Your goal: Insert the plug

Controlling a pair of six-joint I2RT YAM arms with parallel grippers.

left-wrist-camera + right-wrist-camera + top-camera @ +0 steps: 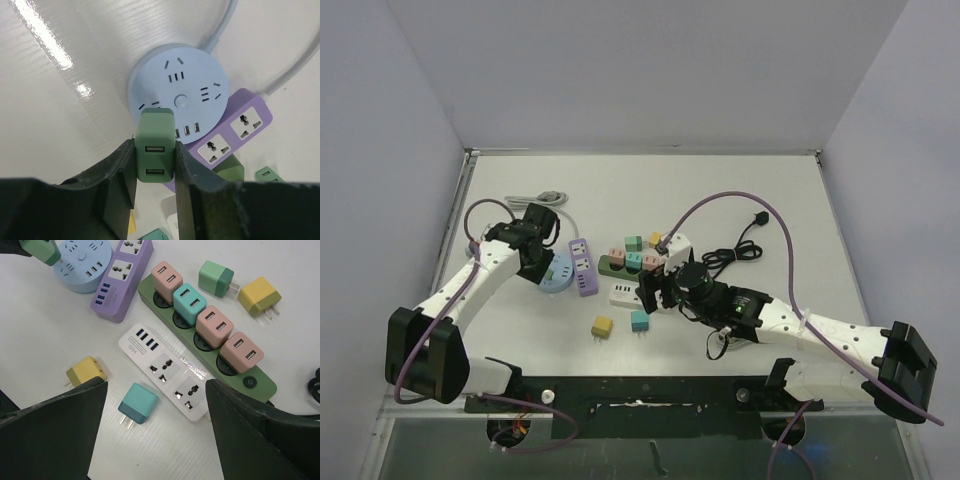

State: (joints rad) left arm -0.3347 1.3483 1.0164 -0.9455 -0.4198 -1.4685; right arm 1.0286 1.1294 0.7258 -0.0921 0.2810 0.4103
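The green plug is clamped between the fingers of the left gripper, its far end at the near rim of the round blue hub; whether its prongs are seated cannot be told; the purple strip lies against the hub's right side; further from the hub, past the purple strip, the white strip lies under the right gripper, whose jaws stand wide apart, holding nothing.

White arms, purple cables, black left claw and right claw.
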